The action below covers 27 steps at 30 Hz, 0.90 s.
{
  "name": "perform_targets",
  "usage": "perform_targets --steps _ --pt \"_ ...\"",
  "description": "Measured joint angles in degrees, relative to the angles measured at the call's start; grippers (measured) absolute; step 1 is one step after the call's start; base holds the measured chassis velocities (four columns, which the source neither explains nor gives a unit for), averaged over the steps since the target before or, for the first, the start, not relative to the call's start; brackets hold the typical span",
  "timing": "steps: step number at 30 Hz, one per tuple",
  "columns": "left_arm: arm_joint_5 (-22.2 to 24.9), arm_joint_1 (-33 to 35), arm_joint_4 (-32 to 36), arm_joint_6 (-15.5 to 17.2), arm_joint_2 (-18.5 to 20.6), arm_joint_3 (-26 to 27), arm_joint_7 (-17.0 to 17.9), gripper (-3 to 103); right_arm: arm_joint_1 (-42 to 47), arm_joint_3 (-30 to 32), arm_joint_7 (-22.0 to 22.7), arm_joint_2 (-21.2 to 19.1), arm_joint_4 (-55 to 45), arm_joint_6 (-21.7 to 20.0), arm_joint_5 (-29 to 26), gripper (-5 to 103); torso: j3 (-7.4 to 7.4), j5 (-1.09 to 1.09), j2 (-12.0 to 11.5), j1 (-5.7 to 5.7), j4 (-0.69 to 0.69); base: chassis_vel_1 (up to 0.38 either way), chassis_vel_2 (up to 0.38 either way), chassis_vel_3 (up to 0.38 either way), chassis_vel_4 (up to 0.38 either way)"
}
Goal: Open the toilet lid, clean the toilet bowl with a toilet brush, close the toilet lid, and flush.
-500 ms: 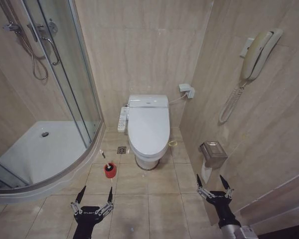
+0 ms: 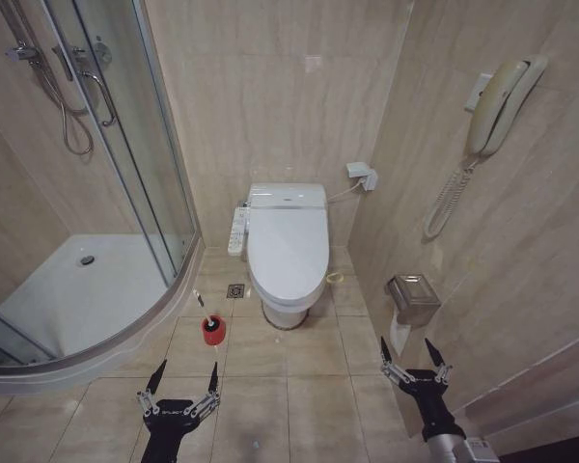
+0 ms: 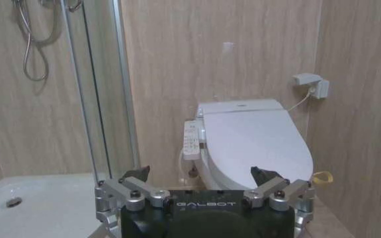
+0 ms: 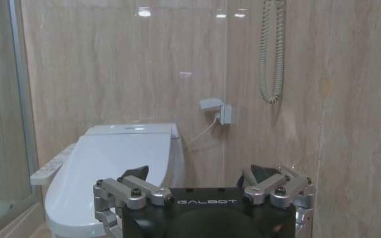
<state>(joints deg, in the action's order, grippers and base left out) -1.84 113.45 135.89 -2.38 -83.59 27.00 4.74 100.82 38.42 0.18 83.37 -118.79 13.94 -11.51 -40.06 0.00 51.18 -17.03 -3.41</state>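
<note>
The white toilet lid (image 2: 288, 244) lies shut over the toilet bowl (image 2: 288, 311) against the back wall; the bowl's inside is hidden. The lid (image 3: 257, 146) also faces my left wrist view and my right wrist view (image 4: 114, 166). The toilet brush (image 2: 201, 303) stands in its red cup holder (image 2: 212, 329) on the floor left of the bowl. My left gripper (image 2: 184, 378) hovers open low in front of the holder, nothing between its fingers. My right gripper (image 2: 412, 354) is open near the right wall, in front of the toilet.
A curved shower tray (image 2: 72, 294) with glass doors (image 2: 140, 145) fills the left. A control panel (image 2: 237, 231) sticks out beside the seat. A paper holder (image 2: 412, 297) and a wall phone (image 2: 497, 101) hang on the right wall. A floor drain (image 2: 235, 290) sits by the bowl.
</note>
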Motion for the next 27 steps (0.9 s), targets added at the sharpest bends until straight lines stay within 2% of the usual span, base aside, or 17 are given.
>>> perform_targets --steps 27 --pt "0.0 0.0 0.0 0.0 0.0 0.0 0.0 99 -0.3 -0.32 -1.29 -0.2 -0.22 -0.5 -0.84 100 0.0 0.0 0.0 0.0 0.0 0.0 0.0 0.0 0.0"
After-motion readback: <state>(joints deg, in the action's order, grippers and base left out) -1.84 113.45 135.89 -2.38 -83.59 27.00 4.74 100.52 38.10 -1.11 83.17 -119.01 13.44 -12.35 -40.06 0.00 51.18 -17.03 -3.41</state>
